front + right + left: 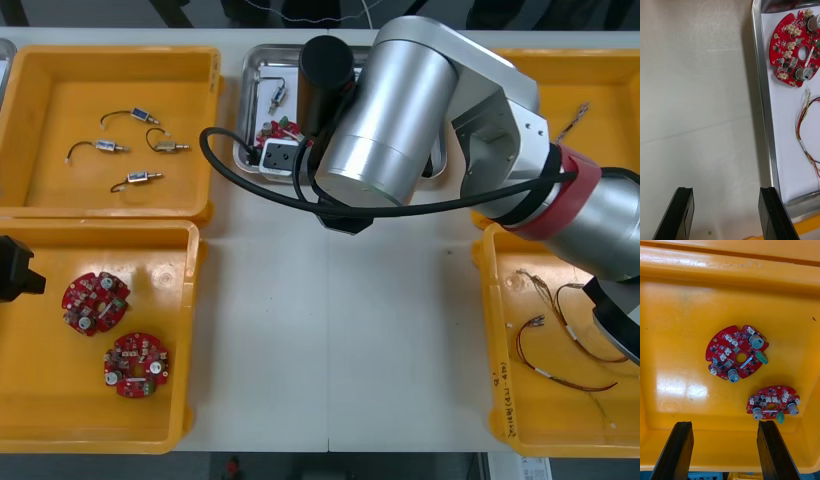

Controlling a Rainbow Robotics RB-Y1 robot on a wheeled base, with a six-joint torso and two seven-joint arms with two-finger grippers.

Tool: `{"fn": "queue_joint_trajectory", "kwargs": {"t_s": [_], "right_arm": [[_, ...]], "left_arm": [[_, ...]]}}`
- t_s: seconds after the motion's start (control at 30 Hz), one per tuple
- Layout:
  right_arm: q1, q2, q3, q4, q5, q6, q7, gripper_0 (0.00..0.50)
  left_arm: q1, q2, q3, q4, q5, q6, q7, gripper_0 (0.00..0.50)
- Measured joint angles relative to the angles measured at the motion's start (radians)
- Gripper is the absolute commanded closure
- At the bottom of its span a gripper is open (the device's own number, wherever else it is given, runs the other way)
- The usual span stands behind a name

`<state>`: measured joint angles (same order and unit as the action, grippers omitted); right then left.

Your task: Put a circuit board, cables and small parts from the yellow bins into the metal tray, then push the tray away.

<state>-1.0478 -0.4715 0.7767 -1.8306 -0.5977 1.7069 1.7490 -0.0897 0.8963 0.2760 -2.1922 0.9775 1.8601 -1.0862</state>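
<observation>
The metal tray (252,75) stands at the table's far middle, white inside. In it lie a round red circuit board (795,52), a red and yellow cable (805,127) and a small metal part (275,95). My right arm (390,110) reaches over the tray and covers much of it. My right gripper (726,213) is open over bare table just outside the tray's rim (763,112), one finger close to that rim. My left gripper (724,450) hangs open above the near left yellow bin (175,340), over two more red circuit boards (738,352) (773,404).
The far left yellow bin (200,110) holds several small metal parts (130,150). The near right bin (495,330) holds red and yellow cables (560,340). In the far right bin (600,70) lies one cable (575,120). A black cable (240,175) loops off my right arm.
</observation>
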Motion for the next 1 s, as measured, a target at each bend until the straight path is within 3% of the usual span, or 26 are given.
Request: {"fn": "queue_joint_trajectory", "kwargs": {"t_s": [0.2, 0.3, 0.43, 0.83, 1.0], "right_arm": [[0.079, -0.007, -0.098, -0.120, 0.022, 0.152, -0.013, 0.000], [0.115, -0.010, -0.146, -0.176, 0.023, 0.205, -0.077, 0.000], [0.164, -0.011, -0.213, -0.239, 0.023, 0.208, -0.205, 0.000], [0.317, -0.066, -0.386, -0.391, 0.020, 0.210, -0.392, 0.000], [0.398, -0.106, -0.513, -0.412, -0.056, 0.210, -0.450, 0.000]], "left_arm": [[0.000, 0.000, 0.000, 0.000, 0.000, 0.000, 0.000, 0.000], [0.000, 0.000, 0.000, 0.000, 0.000, 0.000, 0.000, 0.000], [0.000, 0.000, 0.000, 0.000, 0.000, 0.000, 0.000, 0.000], [0.001, 0.000, 0.000, 0.000, 0.000, 0.000, 0.000, 0.000], [0.002, 0.000, 0.000, 0.000, 0.000, 0.000, 0.000, 0.000]]}}
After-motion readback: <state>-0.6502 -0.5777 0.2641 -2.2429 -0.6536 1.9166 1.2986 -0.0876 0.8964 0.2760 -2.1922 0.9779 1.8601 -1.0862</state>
